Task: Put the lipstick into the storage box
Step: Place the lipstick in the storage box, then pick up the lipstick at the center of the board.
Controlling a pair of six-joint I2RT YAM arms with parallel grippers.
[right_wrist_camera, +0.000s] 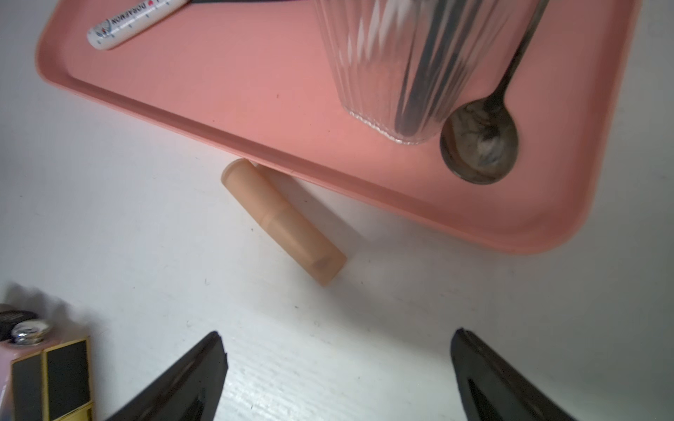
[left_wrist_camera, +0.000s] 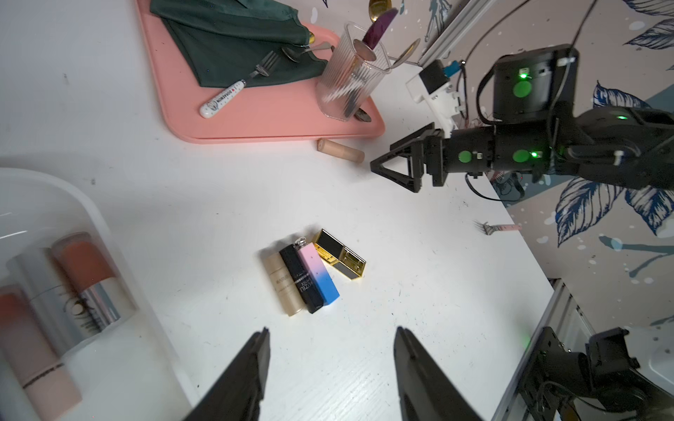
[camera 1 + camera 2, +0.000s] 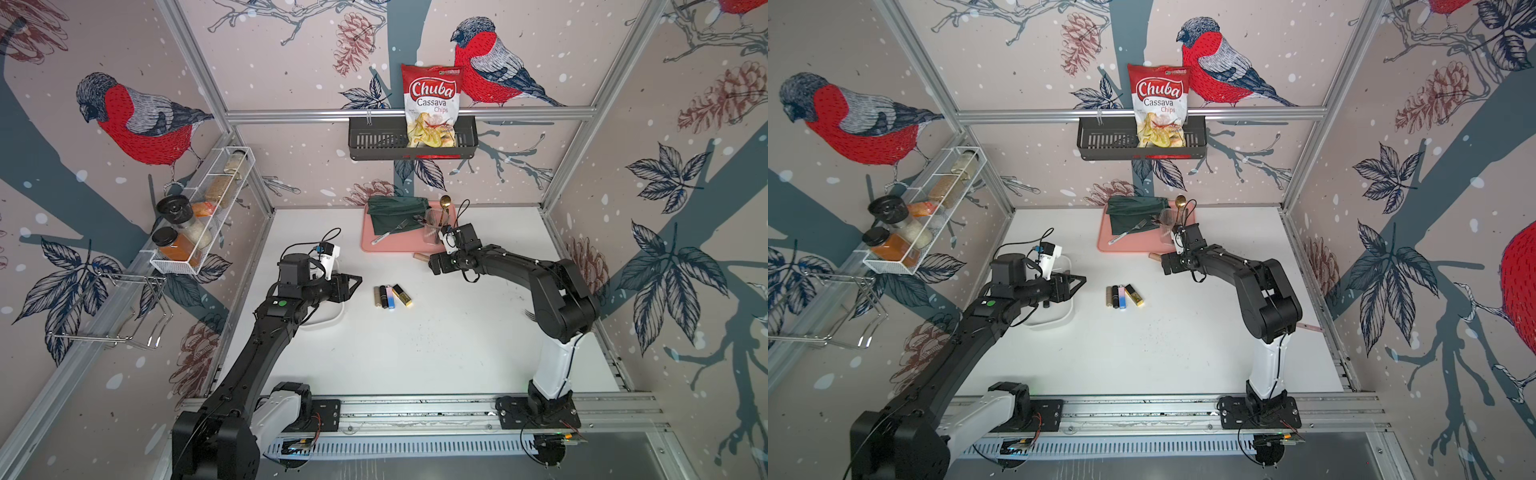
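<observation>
Left wrist view shows us the left tool [image 2: 332, 330] partly spread and empty, its arm stretched high across the white rounded plastic storage box [image 3: 1064, 318]; four lipstick tubes [image 2: 310, 280] lie ahead on the white desk [image 2: 401, 255]. Our right tool [image 1: 338, 331] gapes wide above a peach lipstick [image 1: 284, 222].

Both top views look down from high over the front of the table [image 3: 436, 345], facing the back wall, with the pink tray [image 3: 405, 246] at the far middle. The left wrist camera looks toward the tray from well short of it, over a row of lipsticks [image 2: 313, 277]. The right wrist camera hangs close above the tray's near edge. All four views share the tray.
</observation>
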